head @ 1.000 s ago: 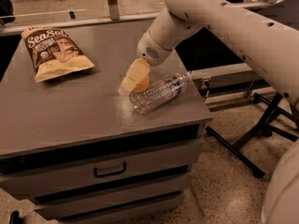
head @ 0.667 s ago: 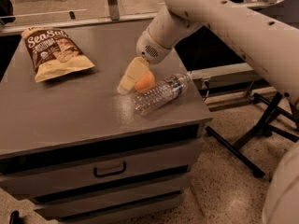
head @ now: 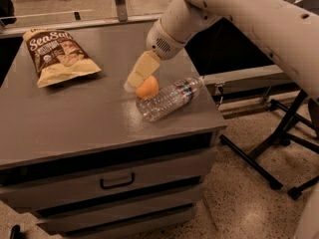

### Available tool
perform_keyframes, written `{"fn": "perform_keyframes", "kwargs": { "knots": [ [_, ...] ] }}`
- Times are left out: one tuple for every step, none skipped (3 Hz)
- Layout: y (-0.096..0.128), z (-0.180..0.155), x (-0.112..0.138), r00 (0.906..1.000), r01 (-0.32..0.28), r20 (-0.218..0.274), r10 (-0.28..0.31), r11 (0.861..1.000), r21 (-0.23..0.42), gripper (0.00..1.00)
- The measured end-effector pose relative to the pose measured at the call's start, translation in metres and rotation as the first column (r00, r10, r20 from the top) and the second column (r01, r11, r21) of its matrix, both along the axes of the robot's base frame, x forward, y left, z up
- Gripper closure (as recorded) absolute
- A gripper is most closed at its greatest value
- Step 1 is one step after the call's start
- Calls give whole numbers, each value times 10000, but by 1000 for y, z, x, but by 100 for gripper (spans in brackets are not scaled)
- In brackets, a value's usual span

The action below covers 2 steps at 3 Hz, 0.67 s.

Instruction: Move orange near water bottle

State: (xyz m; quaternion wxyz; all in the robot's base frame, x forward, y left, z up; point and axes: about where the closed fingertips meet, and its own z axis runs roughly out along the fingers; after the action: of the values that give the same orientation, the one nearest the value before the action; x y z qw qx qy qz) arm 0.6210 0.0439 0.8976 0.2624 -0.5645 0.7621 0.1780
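Your gripper [head: 139, 81] hangs low over the counter [head: 75, 128], reaching in from 1 o'clock and open just above the orange [head: 148, 88]. It is not clamped on the fruit. The orange sits touching or just beside the water bottle [head: 169, 99], on its 10 o'clock side, so the goal looks met. The bottle lies on its side, cap toward 2 o'clock, so a nudge may roll it. The chip bag [head: 60, 56] lies well apart at 10 o'clock.
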Motion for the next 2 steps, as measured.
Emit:
{"fn": "perform_keyframes", "kwargs": {
  "knots": [
    [-3,13,5,9983,505,259,-519,9973,527,0],
    [1,29,20,9916,998,650,-1114,9821,1595,0]
  ]
}}
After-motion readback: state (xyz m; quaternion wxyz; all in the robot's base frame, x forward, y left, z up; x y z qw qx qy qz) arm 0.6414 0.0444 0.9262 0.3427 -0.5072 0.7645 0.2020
